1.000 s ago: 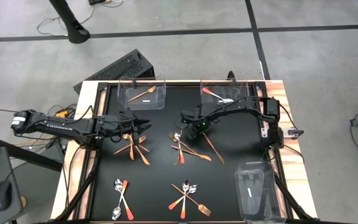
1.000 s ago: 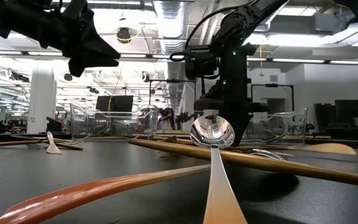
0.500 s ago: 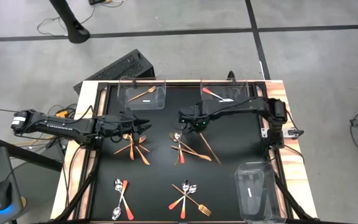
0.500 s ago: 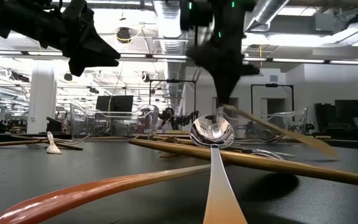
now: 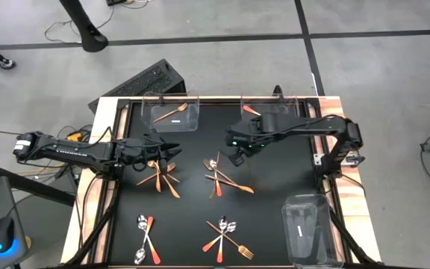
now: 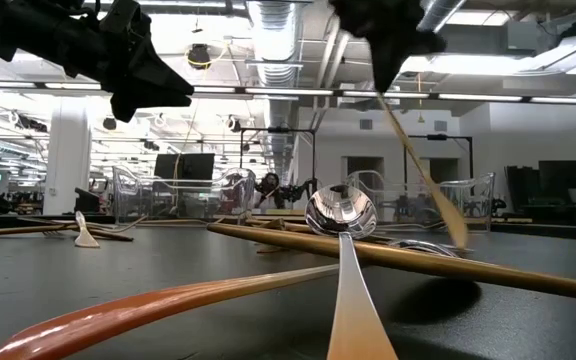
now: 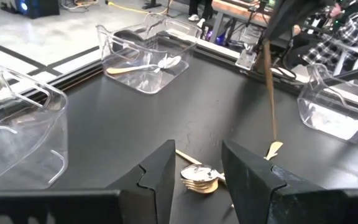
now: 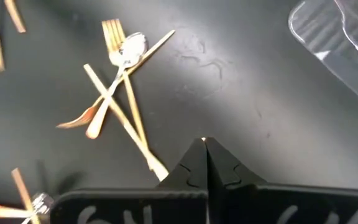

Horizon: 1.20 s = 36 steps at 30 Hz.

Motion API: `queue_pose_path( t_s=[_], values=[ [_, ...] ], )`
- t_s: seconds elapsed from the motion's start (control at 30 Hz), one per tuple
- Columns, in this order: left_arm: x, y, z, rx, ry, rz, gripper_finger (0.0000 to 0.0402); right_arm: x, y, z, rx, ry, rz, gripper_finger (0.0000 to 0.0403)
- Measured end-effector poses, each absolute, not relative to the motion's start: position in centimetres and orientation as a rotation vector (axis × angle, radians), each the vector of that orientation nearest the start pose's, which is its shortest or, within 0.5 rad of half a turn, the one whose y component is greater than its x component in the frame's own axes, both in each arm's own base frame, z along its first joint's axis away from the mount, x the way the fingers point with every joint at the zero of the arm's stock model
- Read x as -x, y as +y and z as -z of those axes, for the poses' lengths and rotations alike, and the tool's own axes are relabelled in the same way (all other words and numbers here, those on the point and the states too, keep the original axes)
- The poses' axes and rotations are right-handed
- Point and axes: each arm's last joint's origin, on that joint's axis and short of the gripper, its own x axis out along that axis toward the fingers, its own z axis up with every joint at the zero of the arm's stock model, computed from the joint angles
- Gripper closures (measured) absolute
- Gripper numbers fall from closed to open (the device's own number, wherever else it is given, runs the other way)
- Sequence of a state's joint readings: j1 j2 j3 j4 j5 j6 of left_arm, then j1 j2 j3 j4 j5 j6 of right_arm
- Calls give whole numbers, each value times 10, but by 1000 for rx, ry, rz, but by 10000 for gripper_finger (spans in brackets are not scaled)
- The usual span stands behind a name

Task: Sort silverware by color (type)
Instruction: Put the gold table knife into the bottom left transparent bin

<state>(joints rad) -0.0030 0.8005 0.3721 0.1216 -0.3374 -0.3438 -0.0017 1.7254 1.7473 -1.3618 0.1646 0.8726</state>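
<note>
Lifted since before, the right pincer grips one gold stick above the mat; left pincer partly open.

My left arm reaches in low from the table's left edge, nearly straight, with my left gripper held over the left half of the table, its two fingers standing apart with nothing between them. My right arm rises from its base at the table's right edge, bends at the elbow and stretches back toward the table's middle, wrist raised well above the tabletop. My right gripper points down with its fingers pressed tight together, pinching the top end of a thin gold stick that hangs slanting below it.
</note>
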Motion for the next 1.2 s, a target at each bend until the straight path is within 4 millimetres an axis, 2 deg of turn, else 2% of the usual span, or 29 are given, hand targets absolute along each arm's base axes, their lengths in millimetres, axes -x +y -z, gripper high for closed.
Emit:
queue_pose_path(
  t_s=[0.13, 0.33, 0.53, 0.7, 0.83, 0.97, 1.07, 1.2],
  values=[
    [-175, 9, -217, 286, 242, -381, 284, -306, 5, -356, -651, 1120, 716, 399],
    [-175, 9, -217, 285, 238, -390, 284, -284, 19, -375, -657, 1054, 730, 399],
    [-175, 9, -218, 290, 236, -391, 284, -274, 31, -383, -665, 1014, 727, 399],
    [-175, 9, -218, 297, 234, -392, 284, -273, 36, -380, -696, 1031, 756, 399],
    [-175, 10, -218, 298, 229, -397, 284, -294, 24, -352, -666, 1090, 874, 381],
    [-175, 10, -219, 304, 213, -395, 284, -322, -9, -309, -658, 1163, 1003, 330],
    [-176, 9, -221, 324, 194, -376, 284, -340, -38, -279, -662, 1207, 1035, 291],
    [-176, 8, -222, 370, 186, -335, 284, -355, -68, -239, -667, 1354, 1047, 255]
  ],
)
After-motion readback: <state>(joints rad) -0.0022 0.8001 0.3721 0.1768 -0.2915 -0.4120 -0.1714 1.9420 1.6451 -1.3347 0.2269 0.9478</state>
